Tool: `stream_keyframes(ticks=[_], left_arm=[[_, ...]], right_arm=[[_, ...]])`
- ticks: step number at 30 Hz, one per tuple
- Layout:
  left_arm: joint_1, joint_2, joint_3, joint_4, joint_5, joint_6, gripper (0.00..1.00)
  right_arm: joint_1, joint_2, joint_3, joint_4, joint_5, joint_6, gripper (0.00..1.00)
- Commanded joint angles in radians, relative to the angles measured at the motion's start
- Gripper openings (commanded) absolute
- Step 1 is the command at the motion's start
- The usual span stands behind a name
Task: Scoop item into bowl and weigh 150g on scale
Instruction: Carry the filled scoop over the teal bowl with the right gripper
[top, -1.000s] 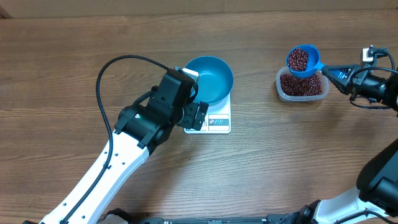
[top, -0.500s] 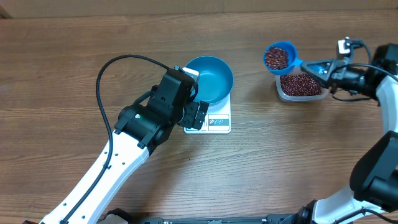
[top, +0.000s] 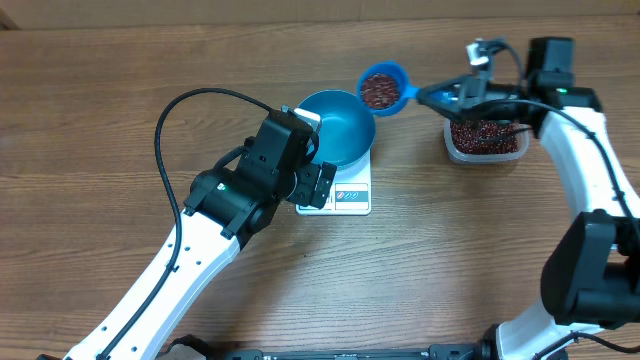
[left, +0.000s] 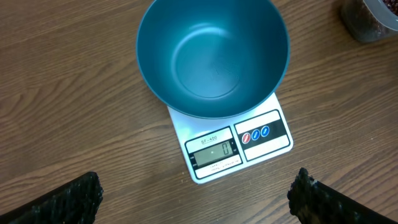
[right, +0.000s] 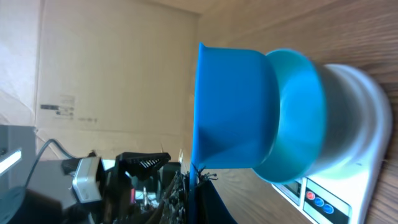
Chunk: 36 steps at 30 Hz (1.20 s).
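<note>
The empty blue bowl (top: 335, 125) stands on the white scale (top: 348, 197), whose display (left: 214, 151) reads zero. A blue scoop (top: 380, 88) heaped with red-brown beans hangs just beyond the bowl's far right rim. My right gripper (top: 447, 97) is shut on the scoop's handle. In the right wrist view the scoop (right: 233, 106) is level and side-on in front of the bowl (right: 297, 118) and scale (right: 354, 124). My left gripper (left: 196, 194) is open with nothing in it, high over the table at the scale's front left, and both black fingertips (left: 74, 199) show.
A clear plastic tub (top: 485, 138) of beans sits on the wooden table to the right of the scale, under my right arm. The left arm's black cable (top: 175, 130) loops over the table to the left of the bowl.
My right gripper has carried the full scoop leftward from above the tub to the bowl's far right rim. The left arm, bowl and scale have not moved.
</note>
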Motion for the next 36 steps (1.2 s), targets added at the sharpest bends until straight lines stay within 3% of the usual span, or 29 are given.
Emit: stream_keyframes(ticks=[1,8,36], left_arm=[[0.000,-0.016,0.018,0.000,0.013,0.019,0.99],[0.000,-0.016,0.018,-0.008,0.013,0.019,0.99],[0.000,-0.099,0.040,-0.034,0.011,0.088,0.99]], right_arm=[[0.064,-0.001,0.002,0.046,0.049,0.134,0.04],[0.146,-0.001,0.004,0.060,0.167,0.191,0.04],[0.364,-0.104,0.131,-0.118,0.655,0.174,0.04]])
